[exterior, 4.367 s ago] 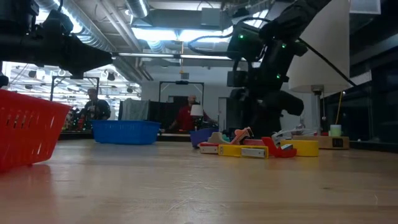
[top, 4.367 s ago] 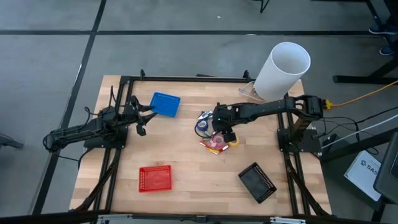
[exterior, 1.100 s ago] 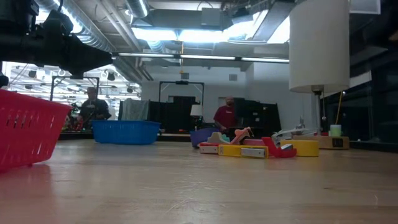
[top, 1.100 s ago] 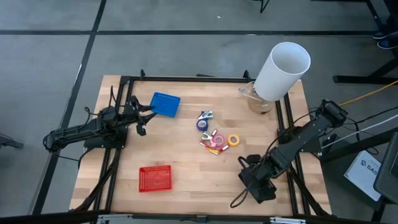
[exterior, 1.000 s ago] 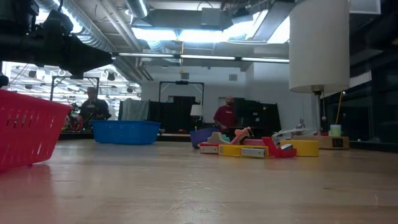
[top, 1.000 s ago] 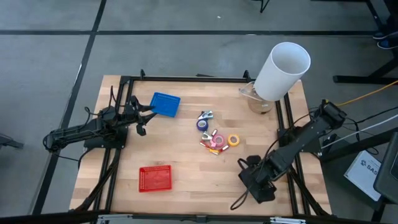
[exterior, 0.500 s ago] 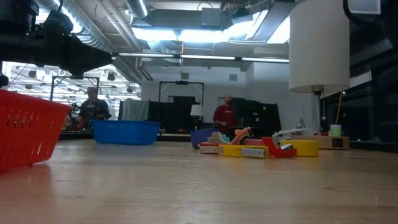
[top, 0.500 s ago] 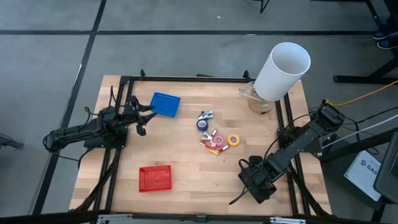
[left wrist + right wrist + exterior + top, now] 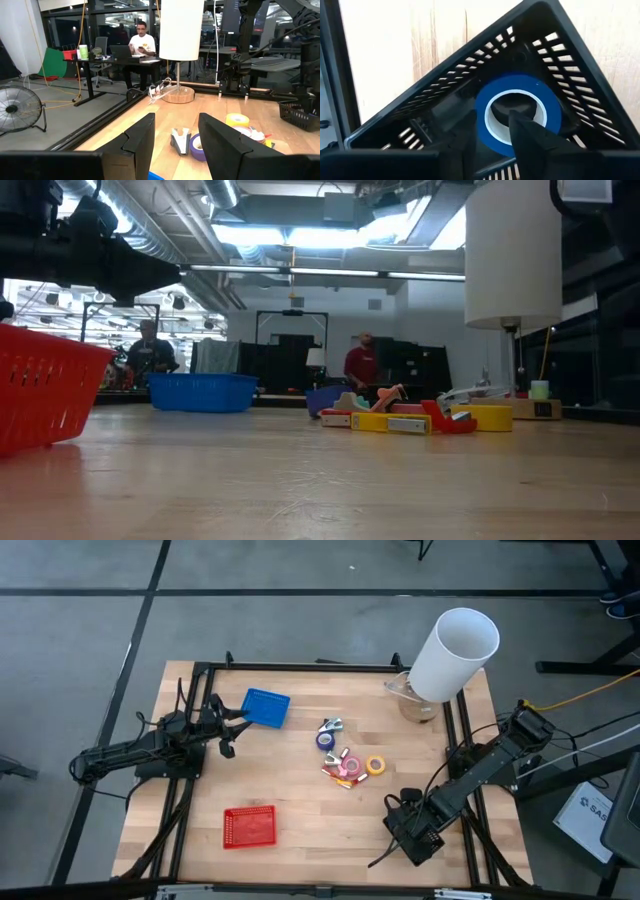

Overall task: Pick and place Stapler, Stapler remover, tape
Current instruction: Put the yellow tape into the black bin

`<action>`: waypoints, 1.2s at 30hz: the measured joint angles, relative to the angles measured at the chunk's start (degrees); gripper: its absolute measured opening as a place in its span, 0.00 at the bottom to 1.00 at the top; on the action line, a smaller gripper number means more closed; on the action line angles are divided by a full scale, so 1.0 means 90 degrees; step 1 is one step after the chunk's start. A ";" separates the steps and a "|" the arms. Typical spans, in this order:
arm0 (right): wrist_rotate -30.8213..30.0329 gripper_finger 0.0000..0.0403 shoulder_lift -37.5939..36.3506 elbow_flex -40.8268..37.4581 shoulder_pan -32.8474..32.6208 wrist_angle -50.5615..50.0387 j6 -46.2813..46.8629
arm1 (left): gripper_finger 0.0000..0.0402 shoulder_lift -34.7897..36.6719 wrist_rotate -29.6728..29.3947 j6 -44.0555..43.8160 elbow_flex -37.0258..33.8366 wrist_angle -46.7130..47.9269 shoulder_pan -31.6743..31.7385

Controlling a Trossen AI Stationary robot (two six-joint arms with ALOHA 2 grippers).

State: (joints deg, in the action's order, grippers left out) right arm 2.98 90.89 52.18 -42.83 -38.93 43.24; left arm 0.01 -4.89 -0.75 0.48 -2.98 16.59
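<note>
My right hand (image 9: 490, 132) hangs over the black basket (image 9: 530, 30), fingers loosened around the blue tape roll (image 9: 517, 117): light, stiff, best pinched through its rim.

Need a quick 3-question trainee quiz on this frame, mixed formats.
1. True or false: the blue tape roll lies inside the black basket.
2. The right hand is at which basket? A) blue B) red C) black
3. What colour is the basket nearest the left hand?
Key: 1 true; 2 C; 3 blue.
</note>
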 joint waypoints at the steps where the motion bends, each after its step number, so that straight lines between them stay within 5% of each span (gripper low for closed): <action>1: 0.0002 0.30 0.0000 0.0003 0.0000 0.0005 0.0001 | 0.37 0.0000 0.0000 0.0000 -0.0001 0.0000 0.0001; 13: 0.0995 0.30 -0.0187 0.0617 0.0137 -0.0015 -0.0654 | 0.37 0.0000 0.0000 0.0000 -0.0001 0.0002 -0.0001; 23: 0.1076 0.29 -0.0291 0.1070 0.1205 0.0008 -0.1721 | 0.37 0.0000 0.0000 0.0000 0.0000 0.0002 0.0001; 36: -0.0126 0.29 -0.0291 0.1037 0.2736 -0.0037 -0.2978 | 0.37 0.0000 0.0000 0.0000 0.0000 0.0002 0.0001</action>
State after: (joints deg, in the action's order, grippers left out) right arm 1.85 88.27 61.52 -18.20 -39.27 16.45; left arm 0.01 -4.89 -0.75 0.48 -2.96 16.60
